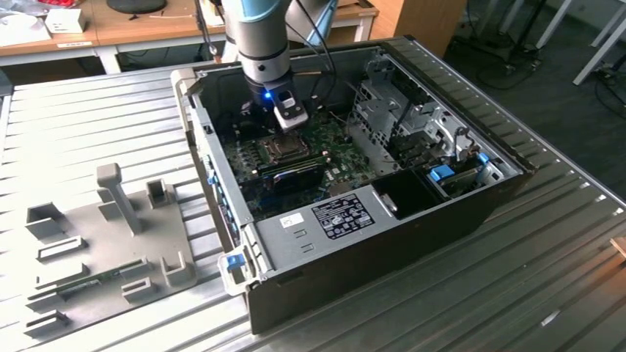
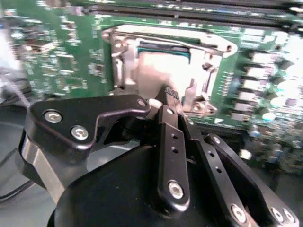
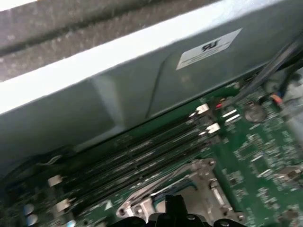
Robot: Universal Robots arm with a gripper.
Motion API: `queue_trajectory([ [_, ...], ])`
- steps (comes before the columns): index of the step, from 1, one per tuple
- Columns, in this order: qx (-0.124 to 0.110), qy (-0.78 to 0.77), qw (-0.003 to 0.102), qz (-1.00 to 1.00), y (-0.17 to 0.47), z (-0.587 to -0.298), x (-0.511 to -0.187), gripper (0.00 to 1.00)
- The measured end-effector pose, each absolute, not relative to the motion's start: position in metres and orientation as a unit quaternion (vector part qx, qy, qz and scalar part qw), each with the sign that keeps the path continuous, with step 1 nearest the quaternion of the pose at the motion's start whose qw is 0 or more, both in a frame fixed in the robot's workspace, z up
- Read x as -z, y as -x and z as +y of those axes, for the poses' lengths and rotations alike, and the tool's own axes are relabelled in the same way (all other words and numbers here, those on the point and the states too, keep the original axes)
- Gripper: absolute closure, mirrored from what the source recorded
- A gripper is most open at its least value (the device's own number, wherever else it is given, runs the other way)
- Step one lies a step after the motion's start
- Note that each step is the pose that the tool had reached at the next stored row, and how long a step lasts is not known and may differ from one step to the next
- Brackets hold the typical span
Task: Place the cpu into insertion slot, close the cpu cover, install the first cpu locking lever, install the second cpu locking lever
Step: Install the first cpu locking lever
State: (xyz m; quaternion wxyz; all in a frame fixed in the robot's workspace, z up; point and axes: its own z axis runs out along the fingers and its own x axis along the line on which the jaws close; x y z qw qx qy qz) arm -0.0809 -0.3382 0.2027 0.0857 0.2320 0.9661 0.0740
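Already the cpu (image 2: 158,71) sits in the insertion slot (image 2: 124,71) on the green board (image 2: 66,56), with the cpu cover (image 2: 170,40) framing it. Just above its near edge hang the gripper (image 2: 165,97) fingers (image 2: 171,113), pinched together on nothing, inside the open computer case (image 1: 323,253) on the ribbed metal surface (image 1: 547,264).

- The circuit board (image 2: 66,52) is green, speckled with small silvery parts.
- The cpu (image 2: 158,68), at upper centre of the second wrist view, looks pale, pinkish grey.
- The cpu cover (image 2: 124,56) around it is shiny silver.
- The gripper (image 2: 163,101) is glossy black with silver screw heads.
- The memory slots (image 3: 137,151), mid-frame in the first wrist view, are black with white end clips.
- The computer case (image 1: 411,242) is black outside, grey metal inside, with blue clips.
- The slatted table (image 1: 88,125) is plain silver-grey.
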Motion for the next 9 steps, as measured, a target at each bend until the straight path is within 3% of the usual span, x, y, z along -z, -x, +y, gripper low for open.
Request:
queue_trajectory([
  [9,-0.076,-0.202,0.08,0.973,0.0809,-0.3383,-0.2027,0.9],
])
